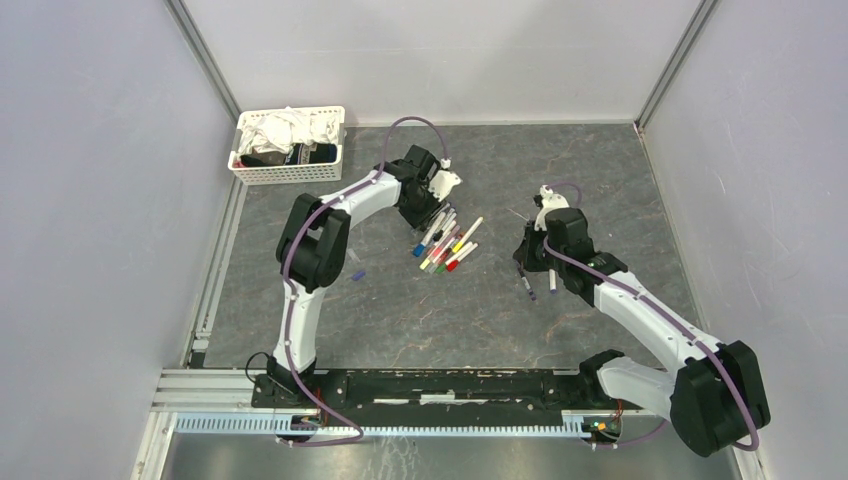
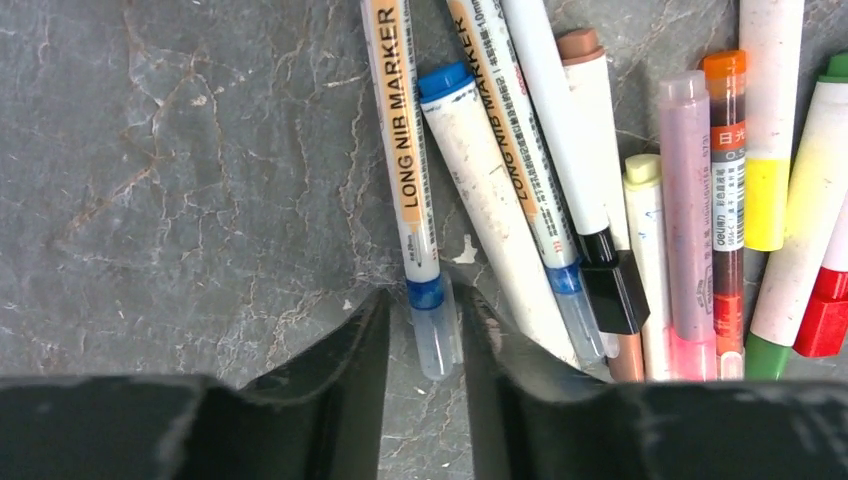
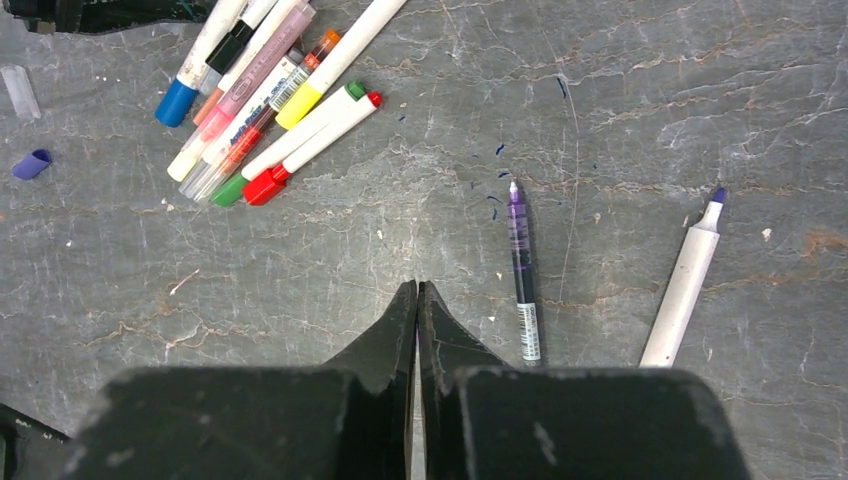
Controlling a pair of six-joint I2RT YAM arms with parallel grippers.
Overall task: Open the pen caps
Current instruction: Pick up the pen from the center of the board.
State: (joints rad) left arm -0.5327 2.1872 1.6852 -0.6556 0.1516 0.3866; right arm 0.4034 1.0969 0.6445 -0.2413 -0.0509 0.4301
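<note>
Around the clear plastic cap (image 2: 437, 340) of a white marker pen (image 2: 405, 150), left tool (image 2: 425, 295) sits unclenched, ready to grip; right tool (image 3: 417, 290) clenched, empty.

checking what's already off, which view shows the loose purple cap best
Right wrist: the loose purple cap lies alone at the far left edge, apart from the pens. Top external shows it only as a tiny purple speck. Left wrist does not show it.
</note>
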